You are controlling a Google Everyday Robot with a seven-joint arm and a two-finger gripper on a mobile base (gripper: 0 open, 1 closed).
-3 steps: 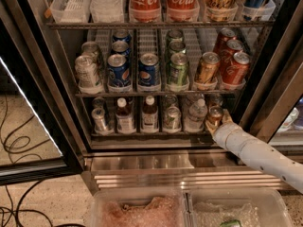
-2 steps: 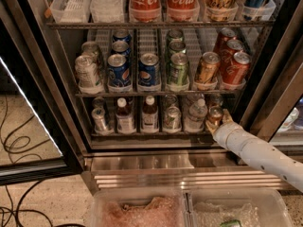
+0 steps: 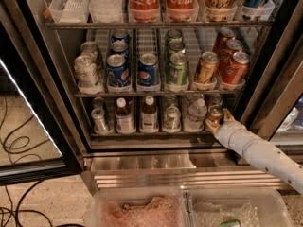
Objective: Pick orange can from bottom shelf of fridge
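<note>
Ice-filled clear tubs (image 3: pixel 142 207) in front, white arm (image 3: pixel 265 152) reaching in from the right, gripper (image 3: pixel 219 120) at the right end of the bottom shelf (image 3: pixel 151 134) of the fridge (image 3: pixel 142 163), fingers (image 3: pixel 228 116) clasping the orange can (image 3: pixel 215 112), water bottle (image 3: pixel 195 115) just beside it.

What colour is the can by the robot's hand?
The can is dull copper-orange with silver lid; gripper beside it, bottom shelf, camera view.

The small copper-orange drink can (image 3: pixel 214 113) stands rightmost on the lowest wire rack (image 3: pixel 142 134) of the black-framed cooler (image 3: pixel 142 162); the tool (image 3: pixel 220 121) is just right of it, a clear plastic water bottle (image 3: pixel 195 115) just left.
</note>
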